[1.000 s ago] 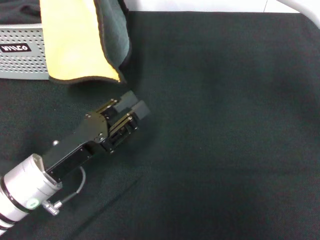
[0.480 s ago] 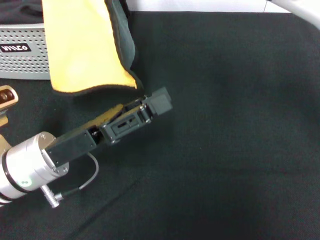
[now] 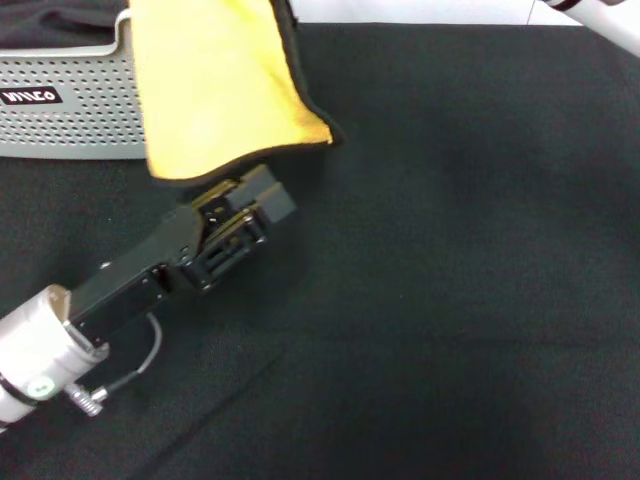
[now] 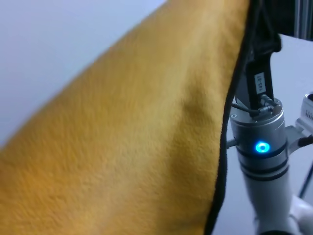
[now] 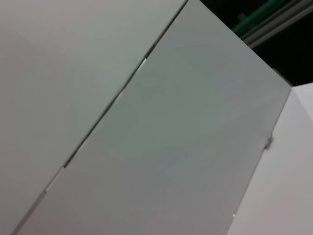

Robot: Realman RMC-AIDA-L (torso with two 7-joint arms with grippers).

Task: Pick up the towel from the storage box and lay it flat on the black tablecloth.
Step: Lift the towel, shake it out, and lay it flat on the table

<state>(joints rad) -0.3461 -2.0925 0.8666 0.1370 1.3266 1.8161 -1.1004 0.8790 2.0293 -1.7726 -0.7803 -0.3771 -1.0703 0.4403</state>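
Head view: your left gripper (image 3: 262, 192) is sitting under the towel (image 3: 215, 85), which is held up in the air by the right gripper; left grip part open and empty. Left wrist view: yellow cloth filling. Next: spreading on the black tablecloth (image 3: 450, 260).

Towel (image 3: 220, 90) yellow face out, held up in the air by the right gripper.
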